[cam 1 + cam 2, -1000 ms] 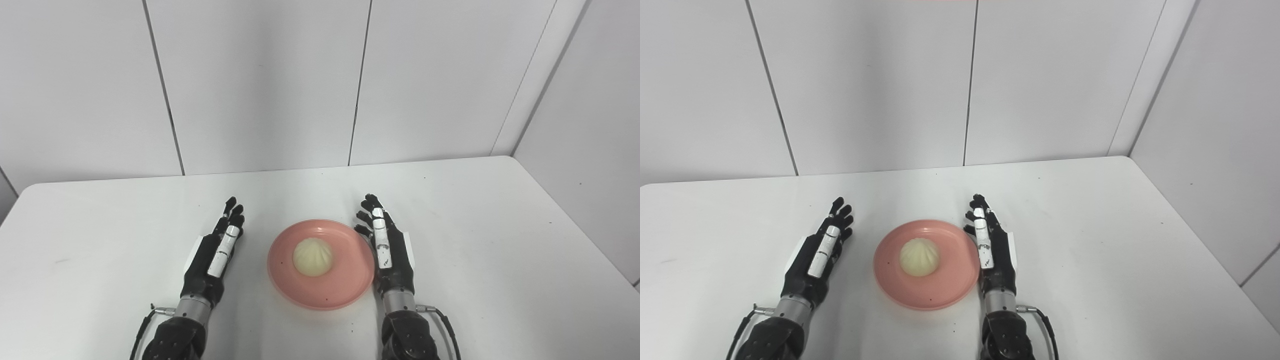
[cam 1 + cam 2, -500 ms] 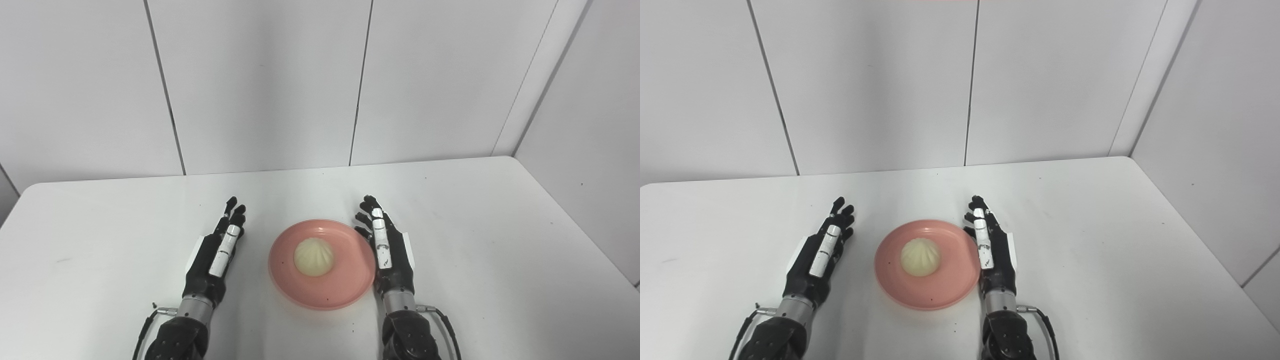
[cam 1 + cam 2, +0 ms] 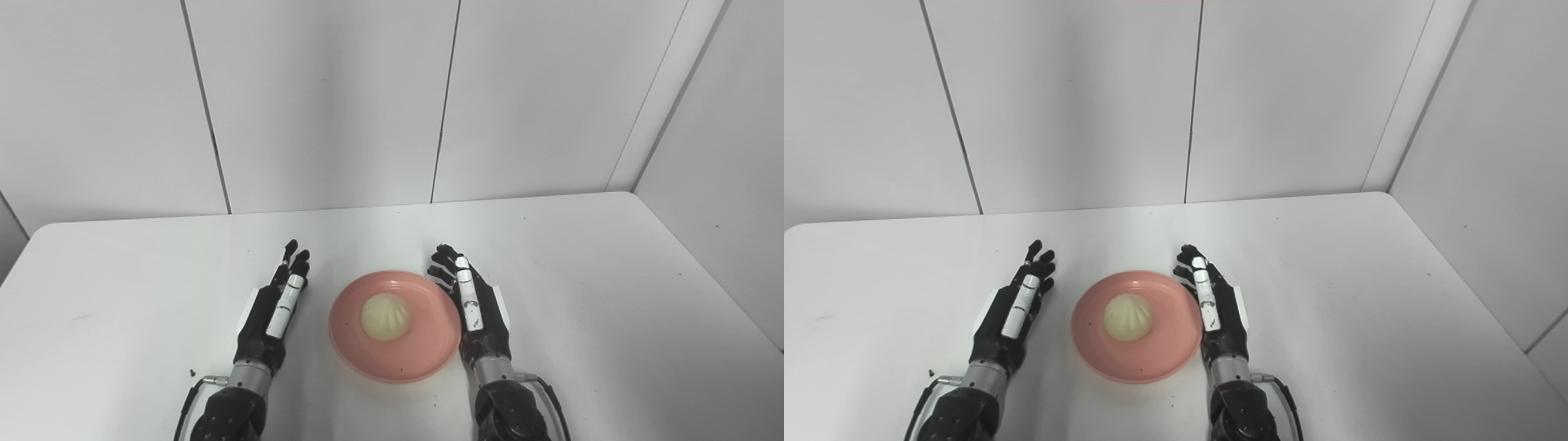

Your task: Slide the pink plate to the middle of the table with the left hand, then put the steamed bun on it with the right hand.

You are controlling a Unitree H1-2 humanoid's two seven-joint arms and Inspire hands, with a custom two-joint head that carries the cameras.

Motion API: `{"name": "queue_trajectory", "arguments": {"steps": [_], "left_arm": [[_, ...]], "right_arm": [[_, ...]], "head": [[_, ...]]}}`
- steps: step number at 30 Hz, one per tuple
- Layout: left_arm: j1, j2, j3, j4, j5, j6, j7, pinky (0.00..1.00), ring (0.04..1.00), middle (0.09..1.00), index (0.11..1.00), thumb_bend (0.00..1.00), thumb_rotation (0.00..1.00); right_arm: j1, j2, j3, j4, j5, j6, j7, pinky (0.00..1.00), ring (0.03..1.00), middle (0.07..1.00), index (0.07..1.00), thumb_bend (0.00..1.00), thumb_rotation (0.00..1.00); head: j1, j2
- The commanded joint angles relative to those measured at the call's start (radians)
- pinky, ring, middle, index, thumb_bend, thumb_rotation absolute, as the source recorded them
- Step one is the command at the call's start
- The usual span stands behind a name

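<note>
at the middle of the white table (image 3: 582, 288), near your front edge: one pink plate (image 3: 422, 358), flat, with one steamed bun (image 3: 384, 316) resting on its centre.

left hand (image 3: 273, 312): fingers apart and stretched forward, holding nothing, just beside the plate's left rim with a strip of bare table between.

right hand (image 3: 474, 306): fingers apart, holding nothing, close against the plate's right rim; whether it touches the rim you cannot tell from either view.

step in hand: by the look of it both steps are done, since the plate sits mid-table and the bun is on it. nothing is left to grasp.

next move: likely only a retreat. draw each hand back toward yourself, lifting the right one clear first so it does not nudge the rim and shift the plate.

room: wide bare surface to the left, to the right and behind the plate up to the panelled wall (image 3: 318, 104). the rounded far right corner is well apart from the work.
</note>
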Motion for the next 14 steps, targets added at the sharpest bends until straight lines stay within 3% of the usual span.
{"name": "queue_trajectory", "arguments": {"steps": [1,14], "left_arm": [[-0.022,-0.012,-0.005,0.003,0.015,-0.036,0.014,0.97,0.982,0.975,0.987,0.74,0.87],[-0.015,-0.020,-0.008,-0.013,0.018,-0.014,0.020,0.95,0.976,0.980,0.983,0.74,0.86]], "right_arm": [[0.027,-0.015,-0.002,-0.001,0.002,0.018,0.014,0.73,0.779,0.799,0.783,0.75,0.95],[0.030,-0.027,0.017,-0.004,-0.004,0.013,0.042,0.73,0.770,0.777,0.764,0.73,0.94]], "head": [[0.000,0.001],[0.027,-0.002]]}}
